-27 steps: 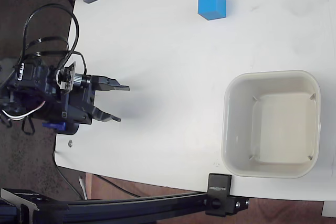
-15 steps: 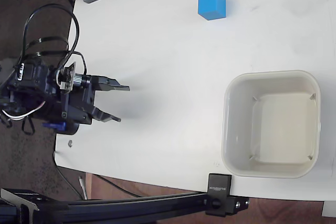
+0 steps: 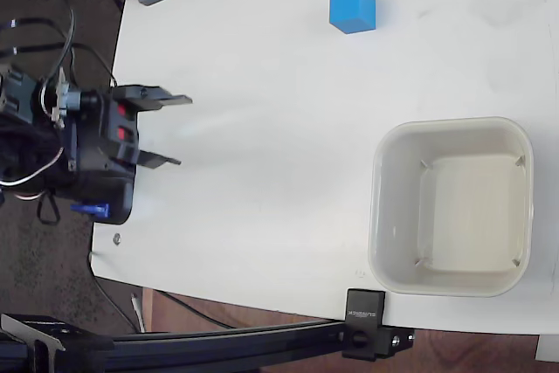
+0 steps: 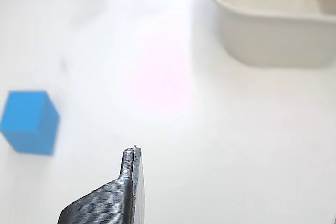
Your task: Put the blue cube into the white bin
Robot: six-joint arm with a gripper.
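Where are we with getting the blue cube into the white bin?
Nothing is done yet: the blue cube sits on the table, apart from the white bin, which looks empty. The gripper is open, holds nothing, and is far from both. The approach, grasp, carry and drop all remain.

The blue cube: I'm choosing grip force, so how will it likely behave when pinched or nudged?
The blue cube looks solid with flat faces, so it should probably stay stiff and slide rather than roll. Its matte sides likely give the open gripper fair hold. Being small, it is probably light.
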